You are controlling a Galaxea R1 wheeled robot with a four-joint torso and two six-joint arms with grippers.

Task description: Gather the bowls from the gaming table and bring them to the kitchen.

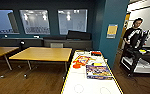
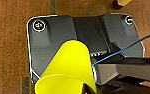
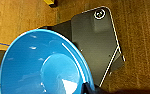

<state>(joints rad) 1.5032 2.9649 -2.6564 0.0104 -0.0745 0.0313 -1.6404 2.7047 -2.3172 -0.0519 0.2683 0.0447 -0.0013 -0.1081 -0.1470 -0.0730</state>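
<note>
The yellow bowl [image 2: 67,67] looms large in the left wrist view, hanging over the robot's dark base plate and the wooden floor, with my left gripper [image 2: 87,88] shut on its rim. The blue bowl [image 3: 41,67] hangs the same way in the right wrist view, its hollow facing the camera, and my right gripper [image 3: 87,87] is shut on its edge. In the head view the gaming table [image 1: 78,85], white-topped with yellow trim and faint circles, stretches away right in front of me.
Colourful boxes [image 1: 98,72] and orange pieces [image 1: 77,65] lie on the gaming table. Two wooden tables [image 1: 43,53] stand to the left. A teal pillar [image 1: 111,32] rises on the right, with a person and a control rig [image 1: 134,42] beyond it.
</note>
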